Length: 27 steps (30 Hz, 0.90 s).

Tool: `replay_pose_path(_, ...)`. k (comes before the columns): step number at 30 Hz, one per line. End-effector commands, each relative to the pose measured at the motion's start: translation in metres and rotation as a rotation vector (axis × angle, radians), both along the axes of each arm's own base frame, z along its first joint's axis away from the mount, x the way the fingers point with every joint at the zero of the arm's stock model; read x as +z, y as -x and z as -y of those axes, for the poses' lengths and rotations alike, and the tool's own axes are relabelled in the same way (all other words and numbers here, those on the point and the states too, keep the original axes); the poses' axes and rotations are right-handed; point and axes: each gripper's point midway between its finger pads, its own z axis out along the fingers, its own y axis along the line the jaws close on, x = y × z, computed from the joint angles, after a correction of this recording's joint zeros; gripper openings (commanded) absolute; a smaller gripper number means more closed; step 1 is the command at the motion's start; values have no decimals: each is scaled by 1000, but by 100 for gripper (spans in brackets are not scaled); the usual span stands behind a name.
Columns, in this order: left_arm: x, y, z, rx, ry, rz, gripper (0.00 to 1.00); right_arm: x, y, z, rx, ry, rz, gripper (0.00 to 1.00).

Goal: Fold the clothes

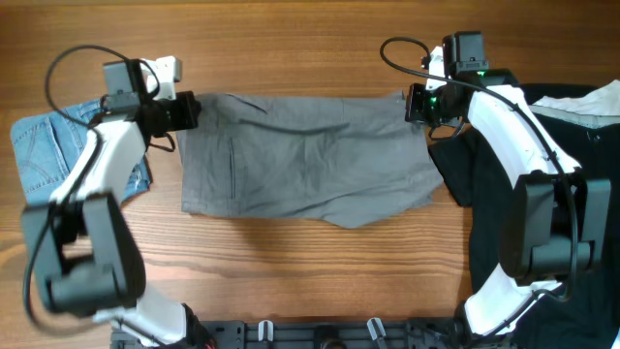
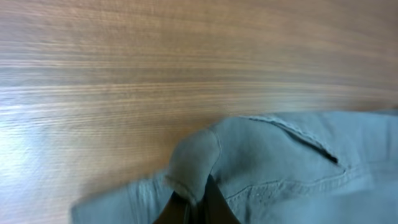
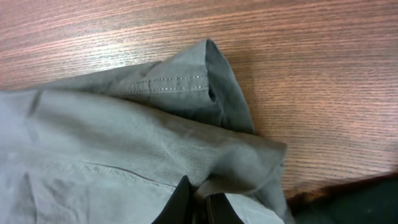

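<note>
Grey trousers point(image 1: 310, 160) lie spread flat across the middle of the wooden table. At their far left corner my left gripper point(image 1: 190, 111) is shut on a pinched fold of the grey cloth point(image 2: 194, 163). My right gripper point(image 1: 415, 105) is shut on the far right corner, where a bunched grey fold point(image 3: 249, 155) rises between its fingers. Light-blue denim shorts point(image 1: 44, 150) lie at the left edge, partly under my left arm. A black garment point(image 1: 581, 174) covers the right side of the table under my right arm.
A whitish piece of cloth point(image 1: 581, 100) rests on the black garment at the far right. Bare wooden table point(image 1: 291, 48) runs along the far side and in front of the trousers. The arm bases point(image 1: 320, 334) stand at the near edge.
</note>
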Motion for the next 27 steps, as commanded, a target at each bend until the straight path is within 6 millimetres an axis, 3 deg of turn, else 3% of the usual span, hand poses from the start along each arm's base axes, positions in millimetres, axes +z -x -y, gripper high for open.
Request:
replay_pose_path(1,48,16,-16,65,-82,44,4,15,-9,6,-32,11,52,4)
replay_pose_path(3,53,29,-21,88,-113,12,4,17,-13,5,-44,-1,64,4)
replay_pose_path(5,45,49,-25,107,-139,-74,4,22,-18,3,-38,-8,91,4)
replay_pose_path(11,27,75,-41,159,-231,-207,4,43,-32,-11,75,-48,179,4)
replay_pose_path(16,23,58,-50,181,-264,-163,31,48,-42,-11,63,-56,222,10)
replay_pose_path(17,21,52,-51,183,-265,-150,35,49,-43,-12,63,-56,230,16)
replay_pose_path(18,18,48,-52,184,-265,-144,41,50,-45,-12,63,-56,237,45)
replay_pose_path(19,14,44,-52,184,-265,-142,47,51,-46,-12,63,-56,241,84)
replay_pose_path(20,8,42,-53,184,-266,-148,48,51,-46,-12,64,-56,243,100)
replay_pose_path(24,-3,48,-54,184,-271,-196,45,37,-32,10,12,33,162,99)
replay_pose_path(27,-2,54,-30,113,-157,-211,44,27,-14,15,-42,29,63,98)
